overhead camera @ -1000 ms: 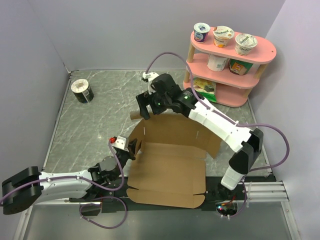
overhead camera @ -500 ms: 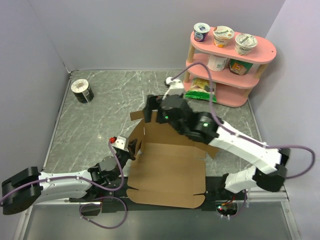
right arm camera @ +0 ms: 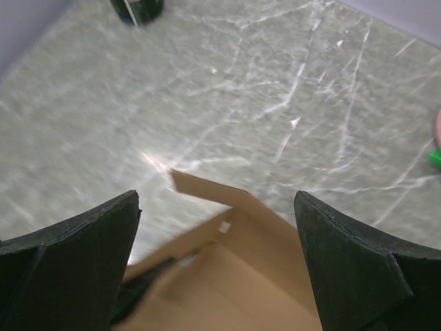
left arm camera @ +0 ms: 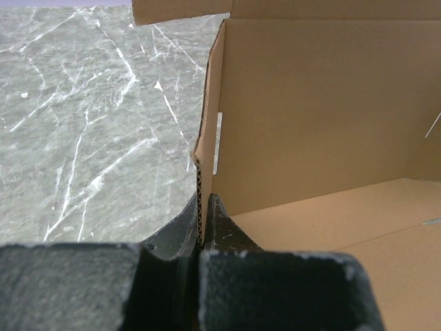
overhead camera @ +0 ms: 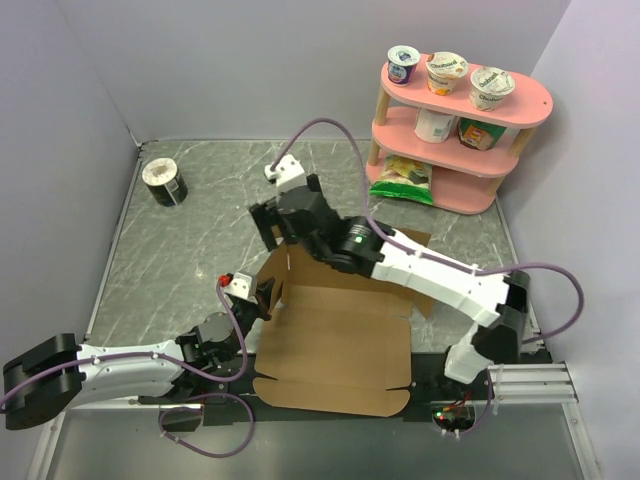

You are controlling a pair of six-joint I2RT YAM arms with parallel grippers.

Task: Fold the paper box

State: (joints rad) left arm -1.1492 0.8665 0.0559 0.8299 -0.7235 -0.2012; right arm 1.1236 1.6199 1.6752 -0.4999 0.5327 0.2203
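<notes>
Swinging across from mid-frame, my right gripper (overhead camera: 272, 218) now hangs nearer the upper left of the overhead view than it did half a second ago. My left arm hasn't budged.

Right fingers (right arm camera: 76, 241) are spread as wide as they go, holding nothing, and between them I look at a slant toward the pointed corner flap (right arm camera: 203, 189) at the back of the paper box (overhead camera: 340, 345). Left gripper (left arm camera: 202, 238) is low in the centre-left of the overhead view, its pads (left arm camera: 227, 234) pressed together on the cut edge of the box's side wall (left arm camera: 207, 124), holding it upright. The box lies half-formed at the centre bottom of the frame, base flat on the marble table (overhead camera: 190, 240), front panel still lying flat toward the bottom edge. A dark can (overhead camera: 165, 182) sits well apart in the upper left.

Now, doing this well, as I judge it: keep the left pinch steady so the wall stays square. Bring the right down straddling that flap, not onto it. Turn it inward along its crease, gently, so nothing buckles or slides.
</notes>
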